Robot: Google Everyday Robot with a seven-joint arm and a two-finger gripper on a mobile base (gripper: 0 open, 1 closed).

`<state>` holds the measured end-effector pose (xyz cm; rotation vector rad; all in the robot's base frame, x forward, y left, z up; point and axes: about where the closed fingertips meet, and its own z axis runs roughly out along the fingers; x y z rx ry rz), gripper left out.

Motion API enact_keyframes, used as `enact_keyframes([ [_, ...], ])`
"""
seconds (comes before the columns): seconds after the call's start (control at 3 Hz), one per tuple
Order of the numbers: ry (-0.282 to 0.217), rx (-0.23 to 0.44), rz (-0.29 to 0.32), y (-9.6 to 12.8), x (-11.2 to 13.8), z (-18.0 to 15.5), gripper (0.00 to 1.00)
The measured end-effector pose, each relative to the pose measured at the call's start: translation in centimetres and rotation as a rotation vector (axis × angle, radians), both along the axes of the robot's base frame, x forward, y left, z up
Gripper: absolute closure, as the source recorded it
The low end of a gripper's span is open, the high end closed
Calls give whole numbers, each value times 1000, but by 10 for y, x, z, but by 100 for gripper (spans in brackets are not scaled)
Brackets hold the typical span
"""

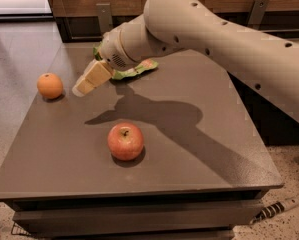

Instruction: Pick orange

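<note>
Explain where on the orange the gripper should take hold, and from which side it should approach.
Grip the orange across its widest middle, probably from above or from the side facing the gripper. It is round, so any two opposite sides would serve. It sits alone near the table edge, with the gripper close beside it and the apple well away.

Arm (224, 34) is a fat, smooth beige/off-white tube w/ a big rounded bulge at the bend and small dark round dots scattered along the shell. Wrist (126, 41) is narrower, w/ a seam ring and a lil dark grille patch. Pincer (86, 83) is tan-yellowish and blocky, paler at the tip. It sits near the orange (50, 85), not touching it, above the surface (199, 149).
</note>
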<state>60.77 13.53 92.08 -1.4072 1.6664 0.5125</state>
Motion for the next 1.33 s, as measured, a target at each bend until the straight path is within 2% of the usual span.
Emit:
enact_keyframes([
  [0.33, 32, 63, 51, 33, 4, -28, 0],
  [0.67, 76, 158, 151, 88, 5, -55, 0],
  [1.0, 106, 220, 213, 124, 5, -69, 0],
  [1.33, 122, 242, 251, 143, 4, -74, 0],
])
